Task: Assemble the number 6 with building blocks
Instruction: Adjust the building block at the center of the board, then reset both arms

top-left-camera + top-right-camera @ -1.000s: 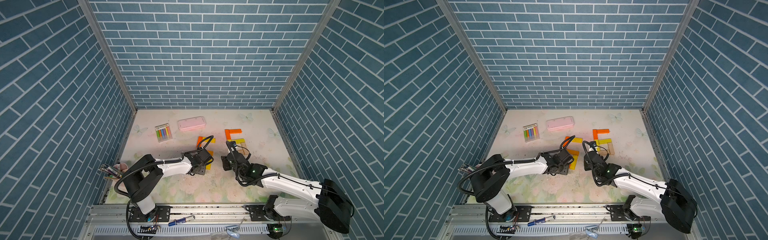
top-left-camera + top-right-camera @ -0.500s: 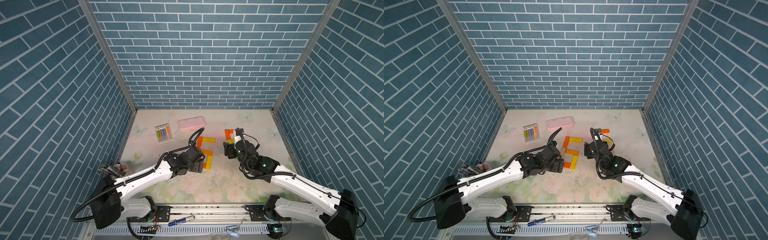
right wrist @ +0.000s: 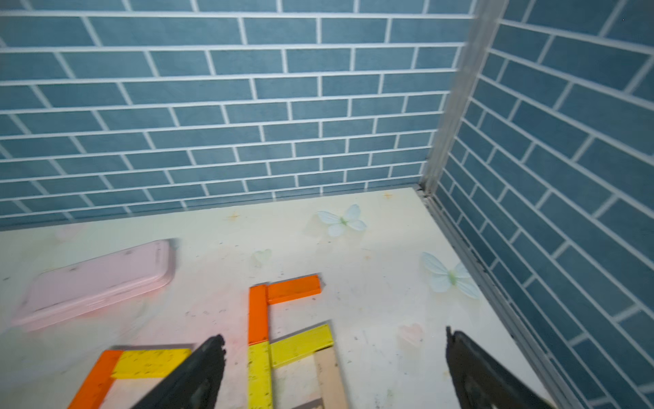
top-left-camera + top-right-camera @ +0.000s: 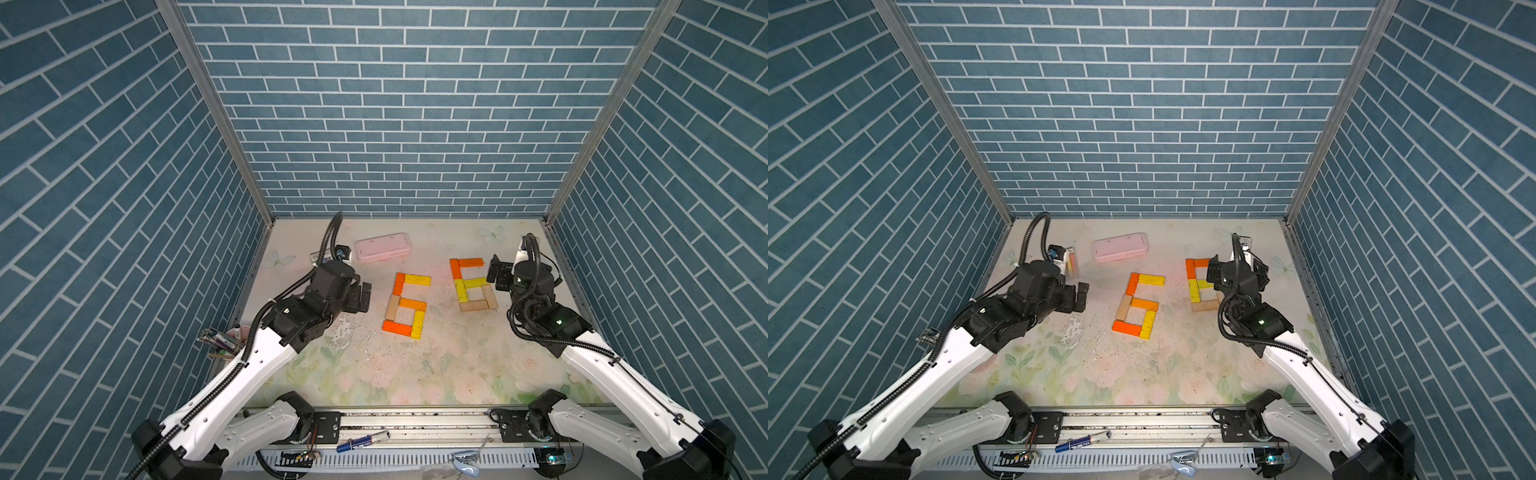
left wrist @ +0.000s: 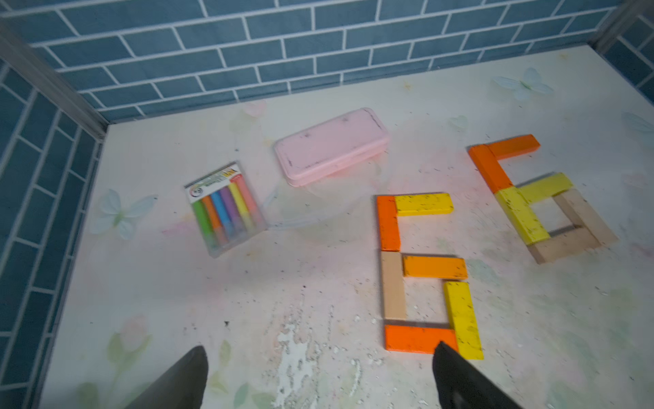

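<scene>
Orange, yellow, tan building blocks (image 5: 435,267): one number 6 (image 4: 411,304) mid-table, second number 6 (image 4: 464,291) nearer right gripper (image 3: 334,334). Left gripper (image 5: 318,347), right gripper: fingers spread, empty. Chalk pack (image 5: 226,207) label unreadable.

Blocks (image 5: 423,204) spell two digits: a middle 6 (image 4: 412,304) and a right 6 (image 4: 462,289). The label (image 5: 212,181) on the chalk pack (image 5: 226,212) is too blurred to read.

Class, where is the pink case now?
In a top view the pink case lies near the back wall, right of the chalk pack, behind the left six.
</scene>
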